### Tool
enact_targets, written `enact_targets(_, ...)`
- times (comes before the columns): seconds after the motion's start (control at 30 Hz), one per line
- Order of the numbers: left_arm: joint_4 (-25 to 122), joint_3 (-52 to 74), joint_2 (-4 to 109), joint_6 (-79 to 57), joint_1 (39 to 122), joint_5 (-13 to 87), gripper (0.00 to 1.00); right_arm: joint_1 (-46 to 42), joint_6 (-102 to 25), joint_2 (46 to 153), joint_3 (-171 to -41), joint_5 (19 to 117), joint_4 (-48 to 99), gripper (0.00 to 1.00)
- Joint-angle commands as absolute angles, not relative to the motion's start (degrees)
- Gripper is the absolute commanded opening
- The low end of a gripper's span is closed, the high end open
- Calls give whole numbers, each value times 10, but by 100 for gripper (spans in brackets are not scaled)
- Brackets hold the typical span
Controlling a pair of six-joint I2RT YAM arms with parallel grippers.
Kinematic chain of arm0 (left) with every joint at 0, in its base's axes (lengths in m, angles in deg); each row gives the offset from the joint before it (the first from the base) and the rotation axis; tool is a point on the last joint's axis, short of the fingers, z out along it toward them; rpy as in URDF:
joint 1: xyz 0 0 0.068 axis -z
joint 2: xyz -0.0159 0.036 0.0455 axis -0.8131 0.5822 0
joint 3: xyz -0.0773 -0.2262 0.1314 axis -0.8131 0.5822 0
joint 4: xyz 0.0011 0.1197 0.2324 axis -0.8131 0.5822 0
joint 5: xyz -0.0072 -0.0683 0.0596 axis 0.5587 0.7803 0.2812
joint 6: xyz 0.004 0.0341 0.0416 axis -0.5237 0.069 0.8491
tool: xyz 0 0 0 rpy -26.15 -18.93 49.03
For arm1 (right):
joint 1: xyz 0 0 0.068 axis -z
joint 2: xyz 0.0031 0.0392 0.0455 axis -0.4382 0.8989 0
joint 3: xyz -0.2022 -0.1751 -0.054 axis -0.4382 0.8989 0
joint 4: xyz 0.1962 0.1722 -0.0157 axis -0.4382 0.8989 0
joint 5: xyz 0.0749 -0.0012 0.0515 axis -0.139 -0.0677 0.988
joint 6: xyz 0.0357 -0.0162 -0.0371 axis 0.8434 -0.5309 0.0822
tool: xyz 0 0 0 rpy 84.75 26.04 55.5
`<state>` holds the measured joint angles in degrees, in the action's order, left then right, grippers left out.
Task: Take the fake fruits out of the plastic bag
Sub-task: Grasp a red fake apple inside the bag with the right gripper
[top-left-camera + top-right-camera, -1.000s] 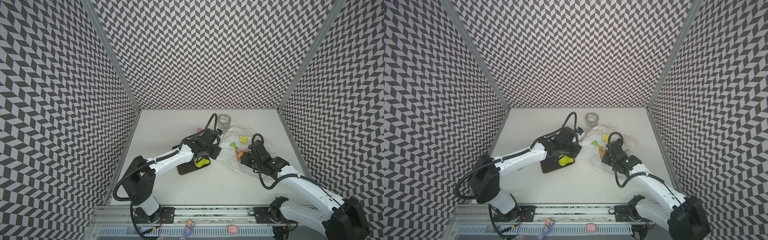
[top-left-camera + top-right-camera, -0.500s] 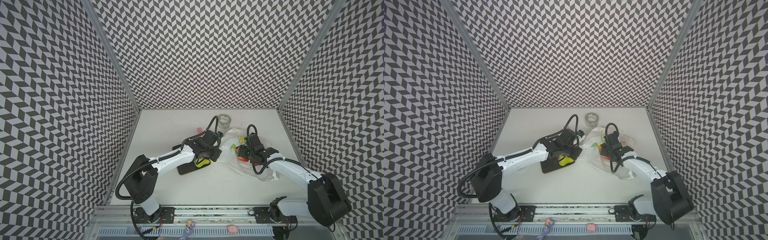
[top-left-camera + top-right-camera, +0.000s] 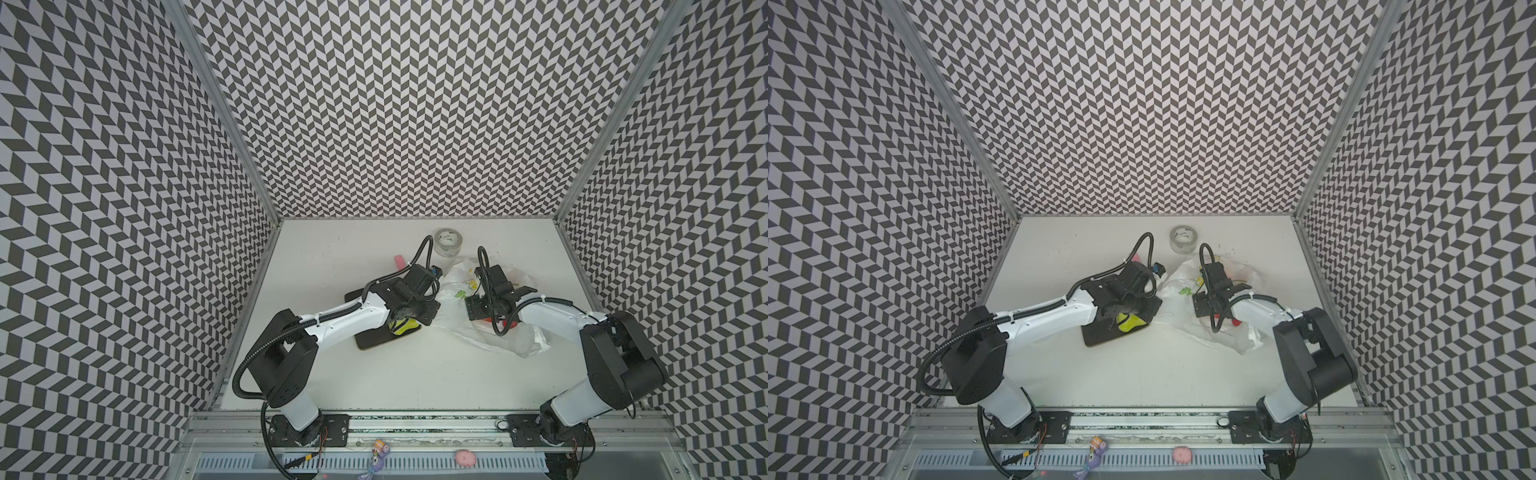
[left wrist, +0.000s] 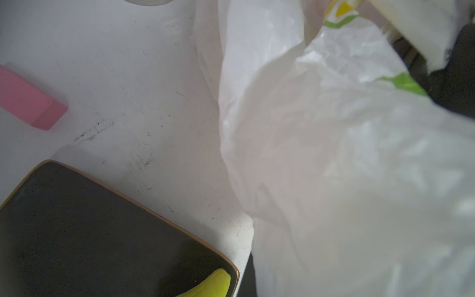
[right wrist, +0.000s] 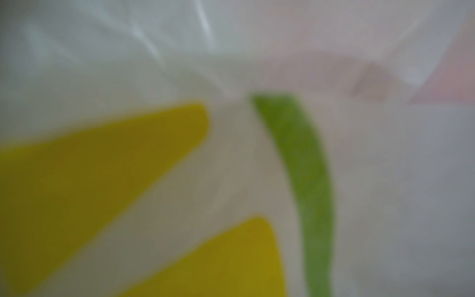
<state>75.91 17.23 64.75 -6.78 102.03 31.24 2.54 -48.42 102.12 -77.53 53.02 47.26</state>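
While it sprawls, plastic bag (image 3: 513, 343), lengthwise diagonal

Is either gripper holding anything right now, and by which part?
The left gripper seems to pinch the plastic bag by its edge nearest the black tray. The right gripper is at the bag; any hold there cannot be told.

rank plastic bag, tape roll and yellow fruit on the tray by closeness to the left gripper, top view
1. plastic bag, pinched in the left gripper, on its right.
2. yellow fruit, just in front of it on the black tray.
3. tape roll, near the back wall.
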Motion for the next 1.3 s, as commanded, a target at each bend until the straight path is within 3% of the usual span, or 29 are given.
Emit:
enact_targets(0.0,742,169,644,-74,1014,301,0,26,-492,1027,-777,572,481,81)
enact_targets(0.17,740,167,646,-73,1009,299,0,22,-469,989,-796,627,519,80)
enact_targets(0.4,735,166,648,-71,1007,300,0,22,-495,999,-804,529,520,80)
enact_targets(0.73,733,165,646,-73,1005,299,0,22,-506,1045,-786,545,471,76)
enact_targets(1.03,733,161,650,-72,1003,299,0,22,-500,1057,-776,529,438,59)
enact_targets(1.27,719,158,662,-83,998,308,0,22,-494,977,-769,535,467,45)
